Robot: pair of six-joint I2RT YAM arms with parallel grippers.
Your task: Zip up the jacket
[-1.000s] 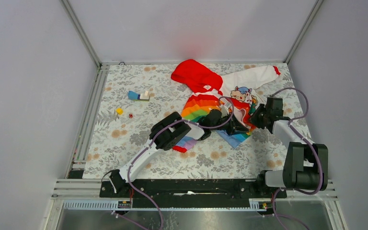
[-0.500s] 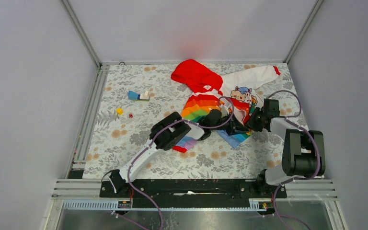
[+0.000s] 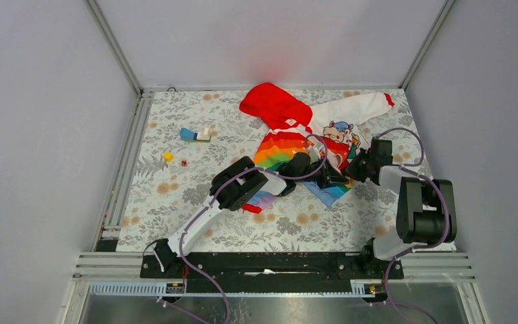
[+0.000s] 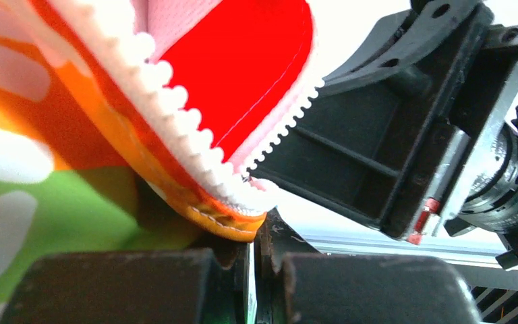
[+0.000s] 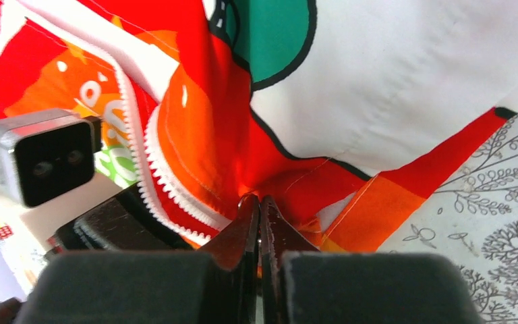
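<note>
Floral cloth (image 3: pixel 175 182) covers the table, and our jacket (image 3: pixel 284 147) lies on it ahead of both grippers, with the hood (image 3: pixel 270 104) at its far end. Our left gripper (image 4: pixel 253 246) is clamped on the orange hem (image 4: pixel 229 223) below the zipper teeth (image 4: pixel 175 115). Our right gripper (image 5: pixel 260 212) pinches the facing edge just beside it. Both rows of teeth run away from us toward the hood, so we judge the bottom ends must be joined first.

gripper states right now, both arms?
Left gripper: closed, pinching the jacket edge.
Right gripper: closed, pinching jacket fabric.
</note>
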